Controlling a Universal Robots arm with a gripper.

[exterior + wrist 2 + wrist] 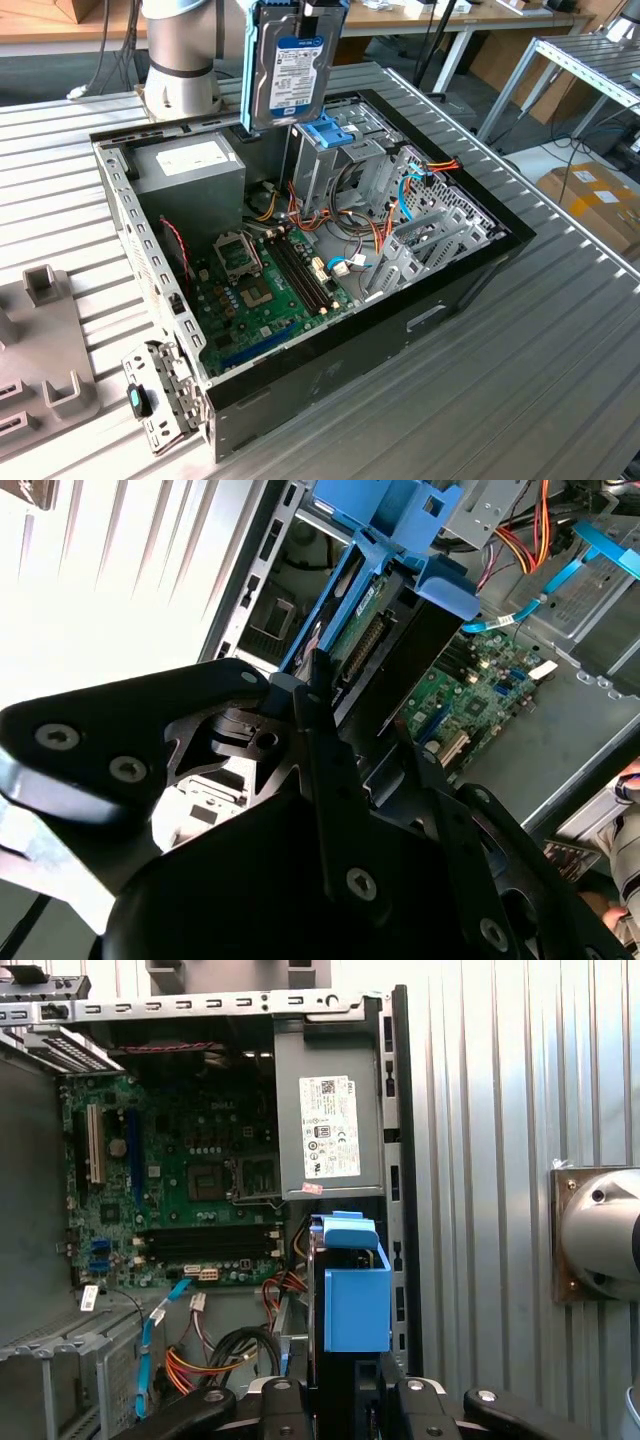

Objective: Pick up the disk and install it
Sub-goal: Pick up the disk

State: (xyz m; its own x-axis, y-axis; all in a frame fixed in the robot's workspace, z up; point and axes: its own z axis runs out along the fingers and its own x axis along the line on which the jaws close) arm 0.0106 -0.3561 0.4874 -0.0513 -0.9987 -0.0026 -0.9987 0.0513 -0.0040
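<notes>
The disk [290, 65] is clamped on edge in the gripper [348, 1392] and held at 12 o'clock of the drive cage [315, 175] in the exterior view, so installation is judged in hand, and square alignment with that cage seems called for.

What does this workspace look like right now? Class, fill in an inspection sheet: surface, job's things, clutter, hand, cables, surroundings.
Surface: ribbed metal table, bearing an open computer case.
Job's things: disk upright in the air, above the drive cage, not yet inside.
Clutter: grey plastic holders at the exterior view's left.
Hand: the hand is shut on the disk.
Cables: orange wires and a blue cable inside the case.
Surroundings: desk and cardboard box beyond the table.
</notes>
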